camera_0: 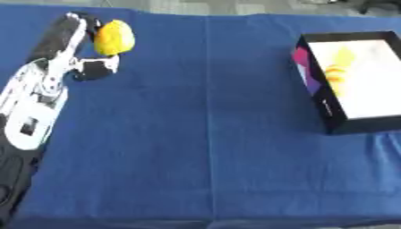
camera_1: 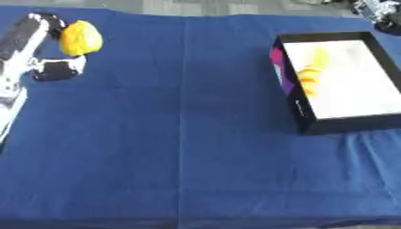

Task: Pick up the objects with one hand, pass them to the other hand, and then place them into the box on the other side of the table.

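A blue cloth covered the table, and most of it lay bare: the whole middle strip from near edge to far edge was open, with a faint fold line running down it. At the far left corner the left hand reached out along the cloth's left edge, its long fingers curled to the right at their far end and its thumb set out to the right. A yellow object sat against the right side of those fingers, just past the thumb; whether the hand was only touching it or cupping it could not be made out. The arm ran back down the left border and was cut off at the near left corner.

At the right, well apart from the hand, stood the black box, its right wall close to the picture's border. Its floor was white, with a blurred yellow shape against the left inner wall; what that was could not be told. The right hand showed only in part, held high at the far right corner.
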### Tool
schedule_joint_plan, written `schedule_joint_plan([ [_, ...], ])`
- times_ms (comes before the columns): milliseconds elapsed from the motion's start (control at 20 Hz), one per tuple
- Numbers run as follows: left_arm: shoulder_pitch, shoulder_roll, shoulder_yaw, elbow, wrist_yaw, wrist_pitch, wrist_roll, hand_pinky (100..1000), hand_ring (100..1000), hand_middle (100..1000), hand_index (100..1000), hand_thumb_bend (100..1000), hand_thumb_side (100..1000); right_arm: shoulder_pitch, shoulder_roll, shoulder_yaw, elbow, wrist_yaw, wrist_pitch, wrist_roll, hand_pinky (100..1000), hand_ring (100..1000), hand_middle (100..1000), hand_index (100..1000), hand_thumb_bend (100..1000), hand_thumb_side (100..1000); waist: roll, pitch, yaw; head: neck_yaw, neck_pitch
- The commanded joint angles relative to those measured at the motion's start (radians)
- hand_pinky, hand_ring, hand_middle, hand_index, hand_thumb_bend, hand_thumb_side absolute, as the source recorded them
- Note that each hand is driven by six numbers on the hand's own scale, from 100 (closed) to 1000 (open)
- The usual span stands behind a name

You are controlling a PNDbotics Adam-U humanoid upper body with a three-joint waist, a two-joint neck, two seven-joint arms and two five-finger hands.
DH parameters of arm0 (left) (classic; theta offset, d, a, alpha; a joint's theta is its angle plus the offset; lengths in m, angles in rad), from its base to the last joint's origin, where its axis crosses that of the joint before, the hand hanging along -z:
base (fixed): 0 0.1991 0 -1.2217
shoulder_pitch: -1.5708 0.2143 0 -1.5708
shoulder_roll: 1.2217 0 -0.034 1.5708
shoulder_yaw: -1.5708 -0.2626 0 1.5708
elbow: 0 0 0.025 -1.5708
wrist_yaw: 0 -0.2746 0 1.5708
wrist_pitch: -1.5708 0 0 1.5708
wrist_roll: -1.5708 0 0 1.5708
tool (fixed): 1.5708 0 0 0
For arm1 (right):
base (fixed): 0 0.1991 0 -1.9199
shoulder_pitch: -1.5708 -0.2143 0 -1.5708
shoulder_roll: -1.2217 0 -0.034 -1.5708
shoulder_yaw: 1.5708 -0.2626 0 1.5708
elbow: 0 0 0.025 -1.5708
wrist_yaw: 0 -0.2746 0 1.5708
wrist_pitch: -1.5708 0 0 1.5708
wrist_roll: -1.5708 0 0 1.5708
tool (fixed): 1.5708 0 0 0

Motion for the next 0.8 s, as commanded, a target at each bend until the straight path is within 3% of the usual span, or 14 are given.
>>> schedule_joint_plan([
  [50, -0.010, -0.028, -0.009, 0.010, 0.013, -0.040, 0.054, 762, 617, 619, 570, 100, 121, -0.018, -0.024, 0.010, 0.001, 0.023, -0.014, 0.017, 928, 1000, 1000, 1000, 100, 452, -0.017, -0.038, -0.003, -0.005, -0.001],
  [500, -0.017, -0.083, -0.041, 0.059, 0.029, -0.138, 0.203, 762, 610, 615, 568, 100, 135, -0.058, -0.028, 0.070, 0.013, 0.060, -0.044, 0.030, 925, 1000, 1000, 1000, 100, 430, -0.019, -0.040, -0.006, -0.014, -0.001],
  [800, -0.016, -0.116, -0.067, 0.075, 0.044, -0.217, 0.234, 760, 608, 614, 569, 100, 157, -0.090, -0.028, 0.118, 0.030, 0.096, -0.054, 0.049, 921, 1000, 1000, 1000, 100, 382, -0.025, -0.043, -0.007, -0.020, -0.001],
])
